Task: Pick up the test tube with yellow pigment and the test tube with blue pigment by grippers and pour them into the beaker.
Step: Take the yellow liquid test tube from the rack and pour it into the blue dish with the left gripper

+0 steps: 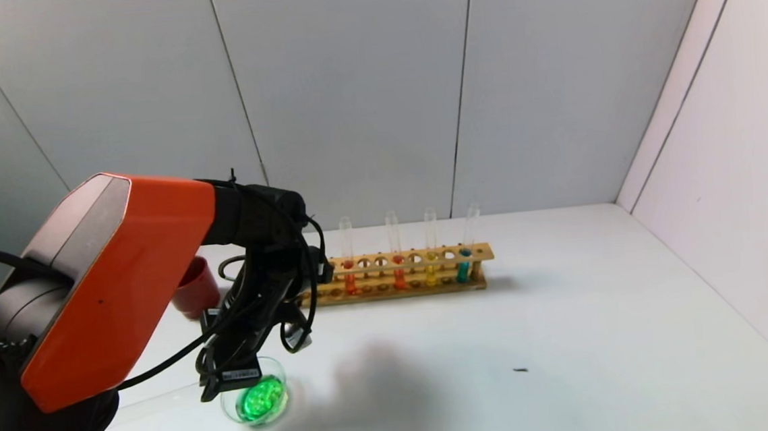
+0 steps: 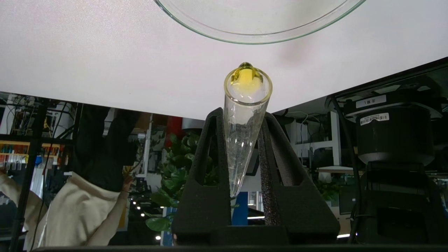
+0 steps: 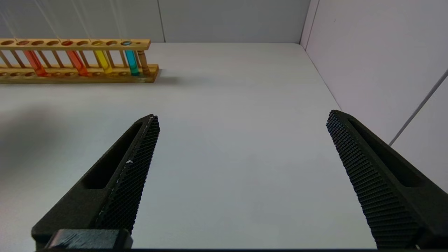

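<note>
Left tool [image 2: 241, 115] clamping yellow test tube [image 2: 245, 115], beaker [image 2: 259, 35] beyond

Wooden rack [image 1: 401, 272], red cup [image 1: 196, 287]

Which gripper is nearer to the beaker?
Left. The left gripper, holding a yellow-tinted tube, hangs beside the beaker. The right gripper is far away, open.

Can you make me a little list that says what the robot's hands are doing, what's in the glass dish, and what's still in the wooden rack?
left gripper: shut on a test tube, yellow drop at its mouth, above the table by the beaker
right gripper: open, empty, above bare table
beaker: holds green liquid
wooden rack: four tubes: two orange-red, one yellow, one blue
red cup: behind left arm
</note>
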